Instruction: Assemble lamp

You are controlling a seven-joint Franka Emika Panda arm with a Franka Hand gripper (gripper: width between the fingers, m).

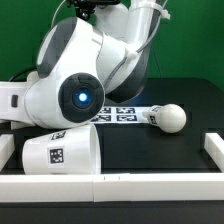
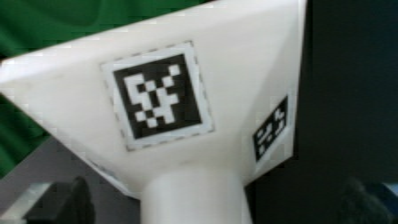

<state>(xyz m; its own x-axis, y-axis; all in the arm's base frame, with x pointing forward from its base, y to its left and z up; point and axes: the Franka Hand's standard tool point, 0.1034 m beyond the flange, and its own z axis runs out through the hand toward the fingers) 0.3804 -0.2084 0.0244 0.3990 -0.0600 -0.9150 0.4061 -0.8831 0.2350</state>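
The lamp base (image 2: 169,110) fills the wrist view: a white wedge with a large tag on its face, a smaller tag on its side, and a round stem running down between my fingers. My gripper (image 2: 206,206) is open, with dark fingers (image 2: 50,202) on either side of the stem and a gap to it on each side. In the exterior view the arm hides the gripper. There the tapered shade (image 1: 60,150) lies on its side at the front left. The round-headed bulb (image 1: 171,117) lies at the right, its neck pointing left.
The marker board (image 1: 122,114) lies flat behind the shade, next to the bulb's neck. White rails (image 1: 214,150) border the black table at the front and right. A green curtain (image 1: 190,40) hangs behind. The arm's large body (image 1: 80,80) blocks the left centre.
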